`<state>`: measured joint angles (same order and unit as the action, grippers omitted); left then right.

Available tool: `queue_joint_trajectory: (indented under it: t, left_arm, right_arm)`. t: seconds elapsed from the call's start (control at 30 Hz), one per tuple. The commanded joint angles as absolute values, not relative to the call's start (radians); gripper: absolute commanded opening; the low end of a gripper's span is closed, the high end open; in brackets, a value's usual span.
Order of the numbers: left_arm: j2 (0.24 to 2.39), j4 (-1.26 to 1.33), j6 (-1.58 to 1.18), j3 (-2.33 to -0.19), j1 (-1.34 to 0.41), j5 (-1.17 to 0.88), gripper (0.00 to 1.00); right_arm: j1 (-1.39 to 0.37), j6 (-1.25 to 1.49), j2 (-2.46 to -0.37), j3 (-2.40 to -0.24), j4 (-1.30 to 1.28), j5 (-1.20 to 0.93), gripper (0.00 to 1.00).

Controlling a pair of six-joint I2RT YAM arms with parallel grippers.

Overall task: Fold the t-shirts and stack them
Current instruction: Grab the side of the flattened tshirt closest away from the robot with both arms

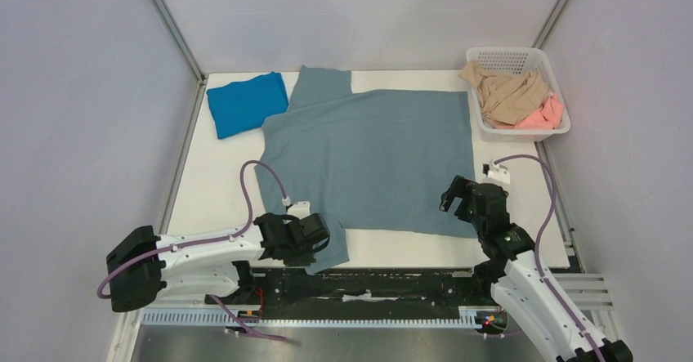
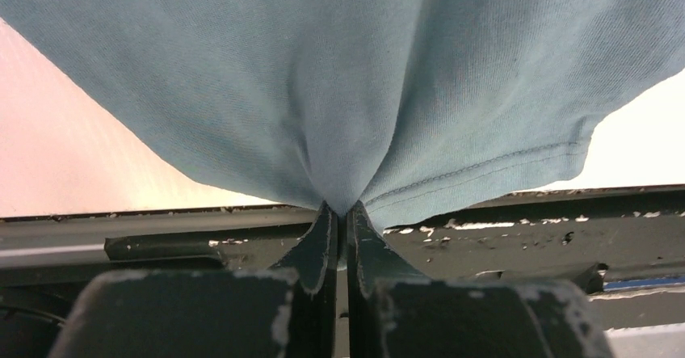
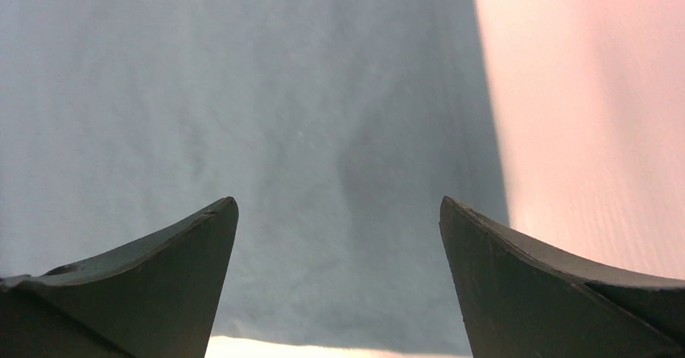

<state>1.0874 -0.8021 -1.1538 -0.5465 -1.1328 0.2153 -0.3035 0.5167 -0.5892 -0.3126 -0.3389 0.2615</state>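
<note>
Dusty grey-blue t-shirt point(image 1: 372, 158) lies spread flat across the desk point(image 1: 212, 174), its hemmed near-left corner pinched by the left claw point(image 2: 341, 211), clear only from that wrist, the right claw point(image 3: 338, 203) spread above its edge.

The large dusty grey-blue cloth t-shirt point(image 1: 368, 158) lies spread flat mid-table, its near-left corner bunched. The bright blue cloth t-shirt point(image 1: 247, 103) sits folded at far left, just beside it. A crumpled tan t-shirt point(image 1: 507, 94) and a pink t-shirt point(image 1: 543, 115) lie in the white plastic basket point(image 1: 508, 51) at far right.
</note>
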Motion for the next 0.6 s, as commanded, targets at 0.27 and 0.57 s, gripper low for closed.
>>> queue_joint_trajectory:
  t: [0.27, 0.57]
  left_arm:
    - [1.043, -0.872, -1.103, -0.558, -1.136, 0.152, 0.02]
    - [1.047, -0.828, -1.098, -0.553, -1.137, 0.186, 0.02]
  right_arm:
    - [-0.302, 0.758, -0.394, -0.277, -0.694, 0.323, 0.98]
    - [-0.302, 0.832, -0.380, -0.192, -0.659, 0.356, 0.98]
